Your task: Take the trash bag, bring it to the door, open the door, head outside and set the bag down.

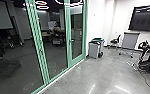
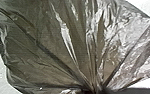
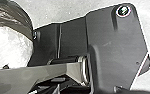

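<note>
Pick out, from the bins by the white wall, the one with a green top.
It is the rear bin, partly hidden behind the front bin, which has a dark rim instead of green.

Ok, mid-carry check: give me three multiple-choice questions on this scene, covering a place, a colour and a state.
1. Where is the grey bin?
A) under the wall screen
B) by the end of the glass wall
C) on a chair

2. What colour are the glass wall's frames?
A) red
B) yellow
C) green

3. How is the trash bag?
A) gathered into folds
B) spread flat
C) rolled up

1 B: the head view has it on the floor just past the glass.
2 C: the uprights are pale green.
3 A: in the left wrist view, creases converge.
</note>
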Robot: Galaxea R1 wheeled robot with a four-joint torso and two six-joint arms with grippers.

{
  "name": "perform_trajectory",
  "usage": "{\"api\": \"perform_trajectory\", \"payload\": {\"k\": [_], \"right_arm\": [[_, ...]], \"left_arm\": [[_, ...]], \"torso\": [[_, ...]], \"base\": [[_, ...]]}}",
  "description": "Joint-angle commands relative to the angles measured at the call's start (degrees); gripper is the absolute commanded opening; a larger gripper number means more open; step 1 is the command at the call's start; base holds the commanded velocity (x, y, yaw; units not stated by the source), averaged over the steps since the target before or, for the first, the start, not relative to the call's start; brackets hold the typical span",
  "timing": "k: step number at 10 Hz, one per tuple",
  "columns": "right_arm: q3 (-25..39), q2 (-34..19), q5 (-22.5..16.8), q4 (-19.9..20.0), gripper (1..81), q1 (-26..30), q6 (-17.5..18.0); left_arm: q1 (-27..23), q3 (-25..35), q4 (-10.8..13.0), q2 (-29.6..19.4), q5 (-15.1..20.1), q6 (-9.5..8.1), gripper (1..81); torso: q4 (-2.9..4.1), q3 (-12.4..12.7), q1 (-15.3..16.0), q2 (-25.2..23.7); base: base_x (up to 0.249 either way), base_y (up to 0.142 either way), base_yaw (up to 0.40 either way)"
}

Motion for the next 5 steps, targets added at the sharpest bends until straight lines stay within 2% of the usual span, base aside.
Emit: {"api": "perform_trajectory", "payload": {"k": [1, 5], "right_arm": [[0.26, 0.28, -2.75, -0.81, 81.1, 2.36, -0.09], [0.26, 0.28, -2.75, -0.90, 81.1, 2.19, -0.09]], "left_arm": [[-3.75, -0.24, 0.15, -0.34, 3.38, 0.21, 1.0], [-3.75, -0.24, 0.32, -0.34, 3.38, 0.21, 1.0]], "torso": [[0.00, 0.00, 0.00, 0.00], [0.00, 0.00, 0.00, 0.00]], "base": [[0.195, 0.000, 0.000], [0.194, 0.000, 0.000]]}}
